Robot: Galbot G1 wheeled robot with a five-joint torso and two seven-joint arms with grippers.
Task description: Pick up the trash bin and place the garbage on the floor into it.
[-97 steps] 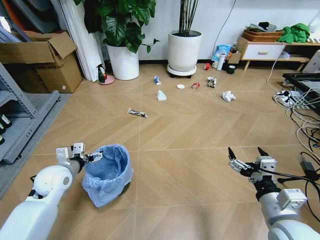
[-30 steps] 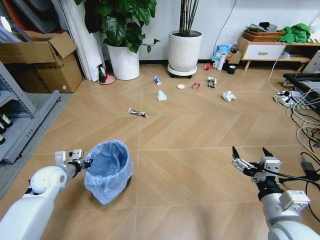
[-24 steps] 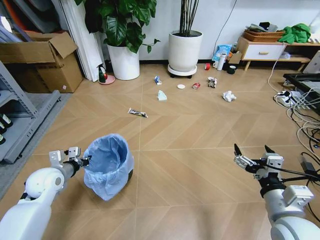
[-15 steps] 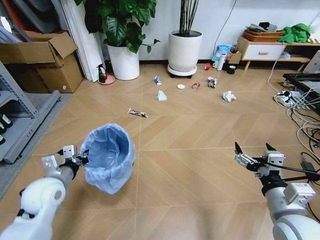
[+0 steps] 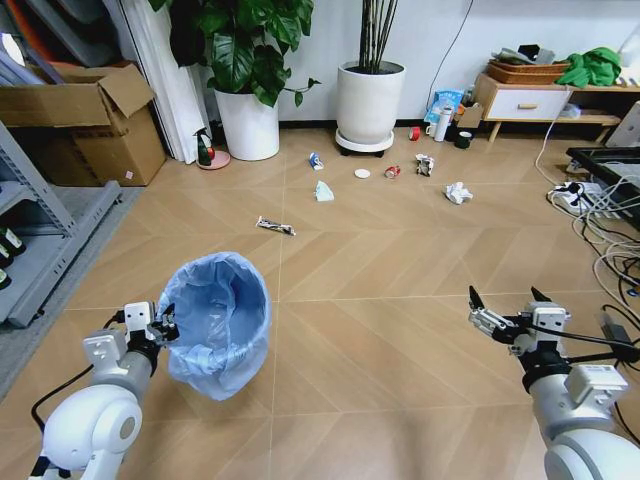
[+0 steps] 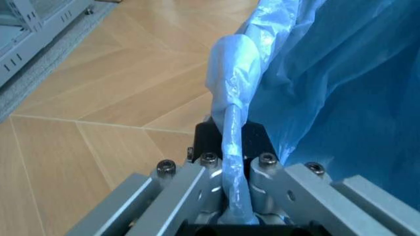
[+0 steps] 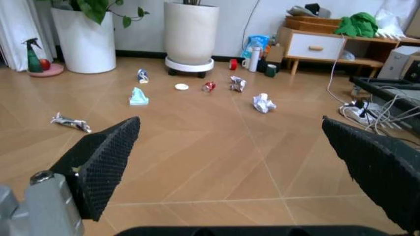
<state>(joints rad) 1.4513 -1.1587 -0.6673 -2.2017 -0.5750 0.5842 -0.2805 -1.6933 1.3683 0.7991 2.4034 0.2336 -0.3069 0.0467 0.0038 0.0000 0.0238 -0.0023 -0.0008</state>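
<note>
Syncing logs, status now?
Left gripper shut on trash bin rim, bin tilted. Right gripper open, empty. Garbage on floor ahead.

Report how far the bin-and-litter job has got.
Done: the left gripper is shut on the rim of the trash bin, which hangs tilted in its grip. In hand: carrying it; the right gripper is open with nothing between its fingers. Left: all the litter is on the floor near the plant pots, including the dark wrapper, white lid, red can and paper wad.
</note>
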